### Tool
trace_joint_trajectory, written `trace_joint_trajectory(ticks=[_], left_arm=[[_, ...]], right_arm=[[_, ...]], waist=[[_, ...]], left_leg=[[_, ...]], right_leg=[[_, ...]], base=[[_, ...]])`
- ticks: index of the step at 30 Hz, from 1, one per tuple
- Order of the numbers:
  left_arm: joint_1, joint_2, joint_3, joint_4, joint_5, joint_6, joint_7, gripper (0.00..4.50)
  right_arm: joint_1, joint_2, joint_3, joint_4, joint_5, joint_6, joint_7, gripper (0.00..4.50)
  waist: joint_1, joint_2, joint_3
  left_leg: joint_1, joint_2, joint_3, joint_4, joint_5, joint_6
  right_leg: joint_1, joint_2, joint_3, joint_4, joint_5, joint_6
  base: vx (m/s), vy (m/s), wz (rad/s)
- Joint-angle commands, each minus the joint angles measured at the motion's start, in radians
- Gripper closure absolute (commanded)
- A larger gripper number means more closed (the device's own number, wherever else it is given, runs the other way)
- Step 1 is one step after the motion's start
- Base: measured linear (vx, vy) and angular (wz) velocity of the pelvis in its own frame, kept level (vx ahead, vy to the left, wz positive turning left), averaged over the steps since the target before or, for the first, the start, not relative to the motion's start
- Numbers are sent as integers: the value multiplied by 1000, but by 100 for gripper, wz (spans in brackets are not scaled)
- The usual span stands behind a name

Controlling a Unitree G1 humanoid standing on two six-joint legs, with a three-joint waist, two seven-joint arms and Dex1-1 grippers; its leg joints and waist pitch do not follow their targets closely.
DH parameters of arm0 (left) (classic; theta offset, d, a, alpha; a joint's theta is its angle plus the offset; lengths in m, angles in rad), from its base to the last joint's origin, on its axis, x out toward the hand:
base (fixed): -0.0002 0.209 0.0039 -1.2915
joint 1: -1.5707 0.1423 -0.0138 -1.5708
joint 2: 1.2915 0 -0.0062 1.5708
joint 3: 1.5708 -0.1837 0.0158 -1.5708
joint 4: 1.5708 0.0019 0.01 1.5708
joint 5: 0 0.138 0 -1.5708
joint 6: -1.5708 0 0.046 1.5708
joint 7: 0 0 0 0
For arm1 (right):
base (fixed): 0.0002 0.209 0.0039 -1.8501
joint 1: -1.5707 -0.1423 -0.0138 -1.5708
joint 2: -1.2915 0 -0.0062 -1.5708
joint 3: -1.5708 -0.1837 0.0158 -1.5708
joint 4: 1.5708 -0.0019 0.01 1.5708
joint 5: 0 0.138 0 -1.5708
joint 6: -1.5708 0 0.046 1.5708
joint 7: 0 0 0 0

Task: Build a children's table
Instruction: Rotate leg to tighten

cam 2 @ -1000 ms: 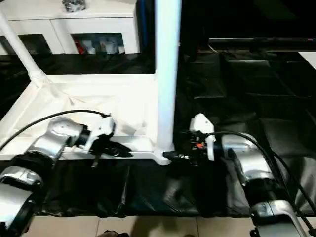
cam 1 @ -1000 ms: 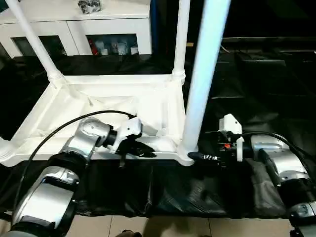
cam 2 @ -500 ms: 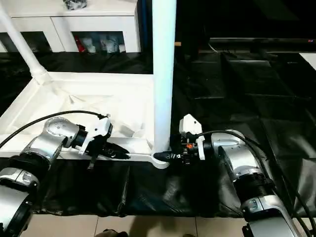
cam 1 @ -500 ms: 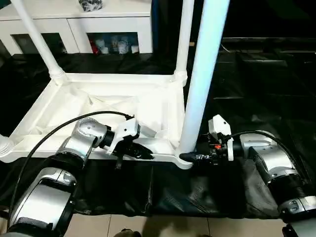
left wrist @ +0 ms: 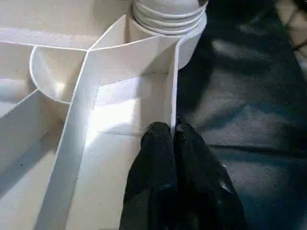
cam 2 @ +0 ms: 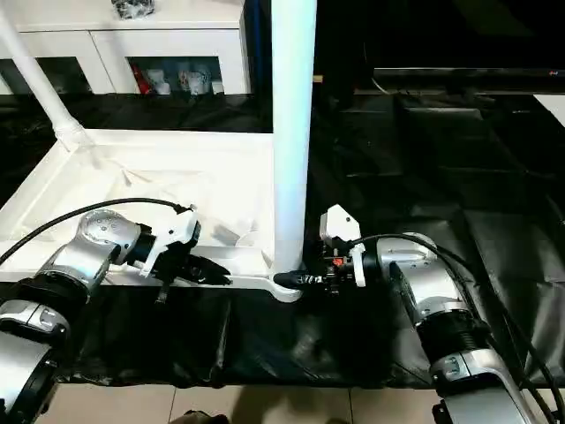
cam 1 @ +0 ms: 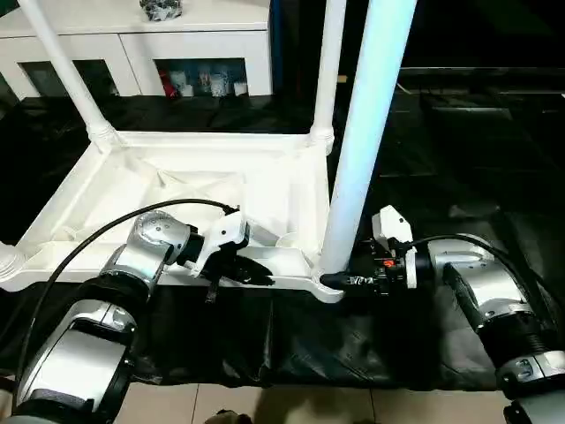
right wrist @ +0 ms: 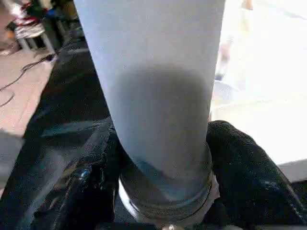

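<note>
Right wrist view: leg [right wrist: 158, 96] top cut off, socket hidden.

A white cabinet [cam 1: 132, 44] (glass doors) stands at the back, black sheeting [cam 1: 459, 159] covering the floor.

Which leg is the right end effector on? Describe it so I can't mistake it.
Start at the upturned white tabletop on the black mat. Legs stand in its corner sockets; yours is the leg in the near right corner, clasped low by the right end effector. It looks thickest, being nearest the camera.
</note>
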Motion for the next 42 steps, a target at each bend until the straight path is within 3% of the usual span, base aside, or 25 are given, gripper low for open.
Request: trace_joint_trajectory(ticks=[1,3,5,7,8,11,15,16,19,20,25,26,29,31,35,38,42], left_arm=[[-25,-37,-6,28,35,51,125,450],[-29,-53,-5,33,40,59,161,450],[-31,-82,-4,29,42,80,202,450],[-37,-122,-8,25,51,112,262,450],[-44,-164,-9,24,54,150,316,450],[-70,-241,-4,43,67,193,449,450],[-97,-303,-2,72,81,204,552,450],[-97,-303,-2,72,81,203,553,450],[-96,-299,-8,72,91,190,548,450],[-93,-293,-10,69,91,184,534,450],[-76,-263,-9,57,84,146,475,450],[-70,-247,-10,51,79,124,443,450],[-55,-213,-3,29,52,63,336,450],[-46,-182,-2,16,36,35,257,450],[-36,-136,-3,-1,13,21,129,450],[-29,-110,-10,-8,4,9,54,450],[-24,-86,-19,-10,-1,-1,0,450]], right_arm=[[19,46,12,16,-52,-2,-146,207],[19,63,3,31,-71,-10,-216,207],[17,100,-20,49,-83,5,-326,208],[6,157,-50,73,-88,33,-462,236],[-4,210,-71,93,-94,53,-577,236],[-43,297,-87,166,-123,48,-775,243],[-84,378,-96,212,-135,14,-889,243],[-84,378,-96,212,-135,13,-889,243],[-75,386,-92,187,-139,-12,-863,243],[-71,385,-97,179,-137,-21,-860,192],[-65,341,-125,166,-108,-62,-810,160],[-60,313,-125,152,-101,-67,-768,150],[-38,242,-104,114,-84,-62,-622,126],[-14,179,-69,75,-76,-48,-487,114],[18,86,-29,16,-59,-28,-296,102],[26,29,-12,-11,-46,-10,-189,102],[33,-14,-1,-42,-30,4,-108,102]], waist=[[1,-6,-63],[-5,-11,-59],[-13,-7,-56],[-22,-6,-55],[-27,4,-54],[-41,1,-51],[-55,5,-49],[-56,1,-51],[-56,5,-53],[-56,6,-53],[-54,1,-56],[-50,0,-62],[-46,-2,-68],[-35,-3,-68],[-10,-3,-75],[5,-1,-77],[7,-6,-78]], left_leg=[[40,49,-24,-82,-231,55],[39,48,-28,-91,-288,13],[44,47,-32,-98,-343,-23],[47,44,-37,-100,-386,-46],[46,43,-40,-104,-398,-58],[50,38,-43,-106,-454,-81],[62,33,-47,-106,-529,-72],[58,31,-49,-109,-522,-60],[55,33,-48,-112,-516,-50],[56,34,-47,-112,-512,-48],[48,36,-45,-112,-475,-32],[42,38,-45,-111,-426,-15],[35,39,-37,-101,-328,28],[32,41,-31,-94,-283,61],[34,45,-25,-77,-153,117],[37,49,-23,-74,-123,130],[37,48,-24,-72,-106,136]], right_leg=[[31,-16,0,-50,-73,-297],[32,-19,2,-61,-190,-267],[22,-21,5,-71,-290,-226],[18,-20,5,-79,-339,-208],[18,-20,4,-79,-353,-195],[7,-16,2,-89,-405,-168],[-1,-13,-5,-110,-467,-138],[7,-13,-6,-113,-462,-128],[6,-12,-4,-112,-426,-129],[5,-11,-3,-111,-408,-136],[12,-13,-1,-103,-349,-158],[21,-15,0,-96,-285,-170],[26,-14,-2,-83,-160,-209],[33,-13,-5,-79,-125,-226],[33,-14,-6,-57,19,-270],[34,-16,-6,-51,63,-288],[33,-12,-9,-44,92,-291]], base=[[0,0,0],[0,0,0],[0,0,0],[0,0,0],[0,0,0],[0,0,0],[0,0,0],[0,0,0],[0,0,0],[0,0,0],[0,0,0],[0,0,0],[0,0,0],[26,-6,1],[45,-13,0],[0,0,0],[0,0,0]])
